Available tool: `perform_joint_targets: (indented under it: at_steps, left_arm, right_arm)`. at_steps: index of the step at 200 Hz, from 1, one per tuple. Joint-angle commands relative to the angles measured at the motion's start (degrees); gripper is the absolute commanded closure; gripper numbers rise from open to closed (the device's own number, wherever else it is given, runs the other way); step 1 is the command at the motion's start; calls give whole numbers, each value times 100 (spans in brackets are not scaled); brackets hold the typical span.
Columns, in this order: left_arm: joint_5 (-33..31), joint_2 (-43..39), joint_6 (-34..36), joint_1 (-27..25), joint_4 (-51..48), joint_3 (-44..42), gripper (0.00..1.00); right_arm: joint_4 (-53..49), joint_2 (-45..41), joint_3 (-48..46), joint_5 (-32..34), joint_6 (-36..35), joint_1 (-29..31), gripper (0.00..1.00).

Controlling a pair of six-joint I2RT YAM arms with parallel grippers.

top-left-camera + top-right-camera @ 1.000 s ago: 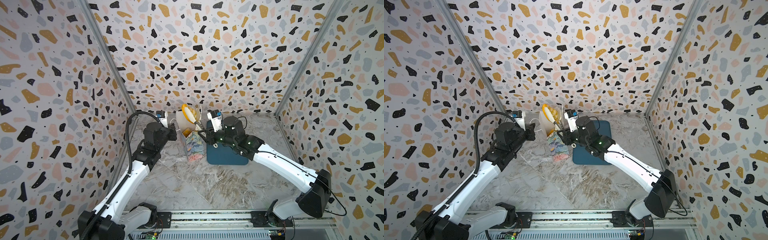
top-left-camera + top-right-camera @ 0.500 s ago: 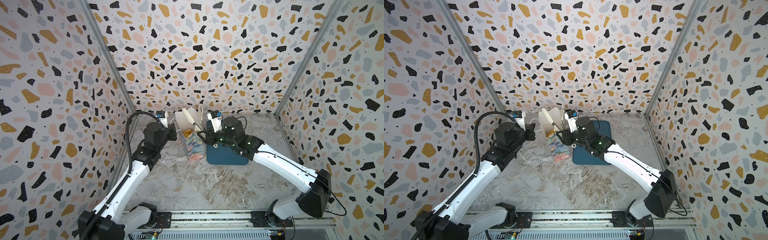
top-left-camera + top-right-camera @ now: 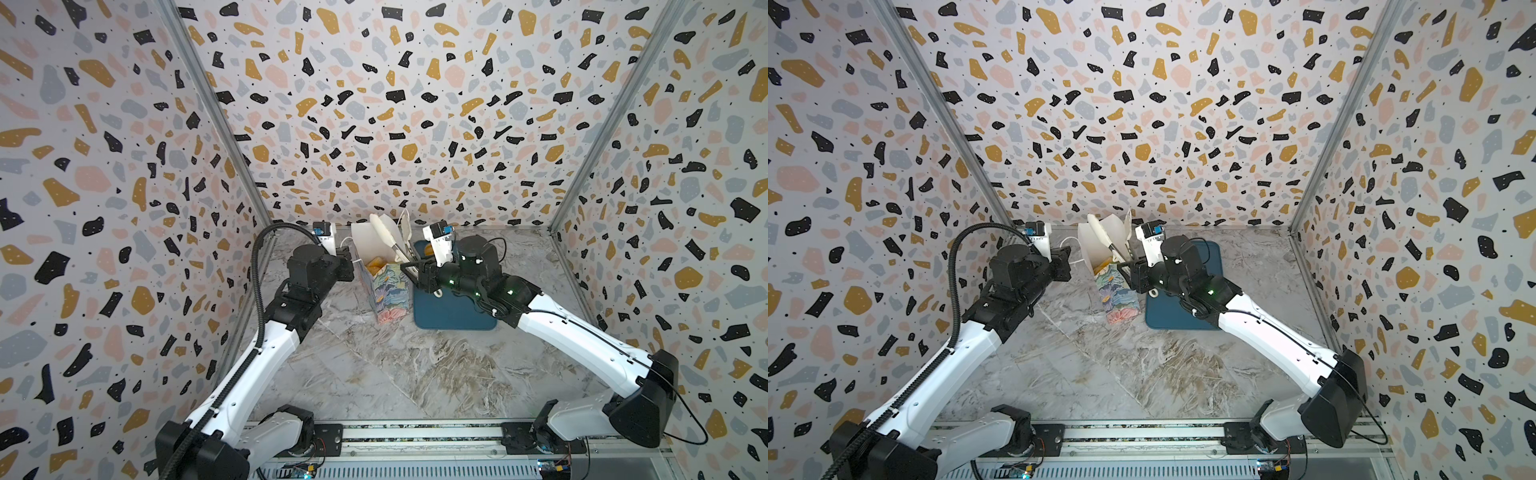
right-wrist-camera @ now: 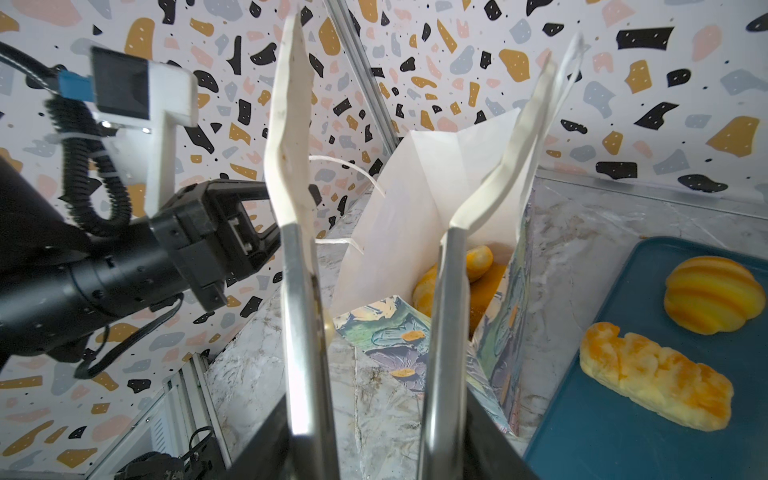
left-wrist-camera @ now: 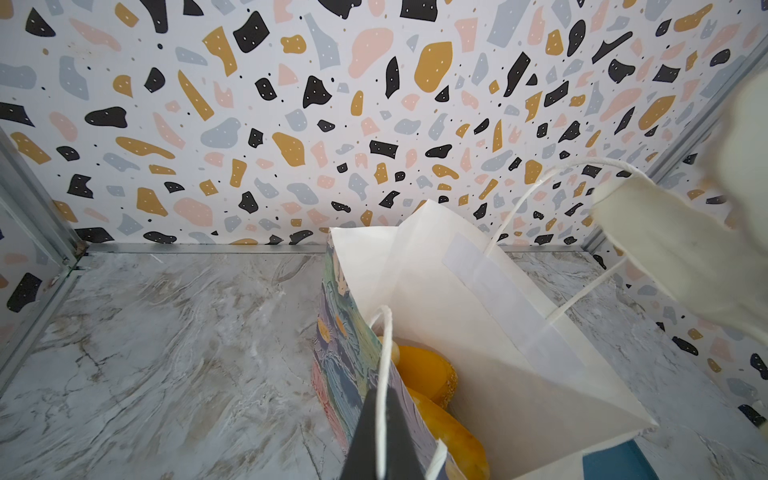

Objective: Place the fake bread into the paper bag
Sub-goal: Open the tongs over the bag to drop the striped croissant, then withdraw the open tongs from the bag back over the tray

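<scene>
Matt white paper inside the paper bag (image 4: pixel 415 187), brushy painted print outside. Brushed metal tongs (image 4: pixel 303 332) with matt off-white rubbery tips. Smooth, faintly shiny fake bread (image 4: pixel 712 299), one piece rough and crumbed. Matt dark-blue tray (image 4: pixel 623 436). Marbled tabletop (image 4: pixel 582 232) with a faint sheen.

This is a robot test cell in a lab, not a lived-in room. Three terrazzo-print walls (image 3: pixel 374 104), joined by bare aluminium corner posts (image 3: pixel 223 124), box in a marble-print tabletop (image 3: pixel 395 374). Along its front edge a metal rail (image 3: pixel 419 436) carries the bases of two robot arms (image 3: pixel 266 353), with exposed circuit boards (image 3: pixel 301 471) below.
</scene>
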Motion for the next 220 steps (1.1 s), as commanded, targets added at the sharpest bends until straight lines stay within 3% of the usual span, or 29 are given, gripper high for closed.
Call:
perform_joint_targets:
  at_steps: [1, 220]
  left_arm:
    - [-50, -46, 57, -19, 57, -42, 100]
    - [-58, -82, 68, -19, 65, -55, 100]
  right_arm:
    - [169, -425, -24, 180, -203, -34, 46]
    - [-439, -1876, -1621, 810, -209, -956, 45]
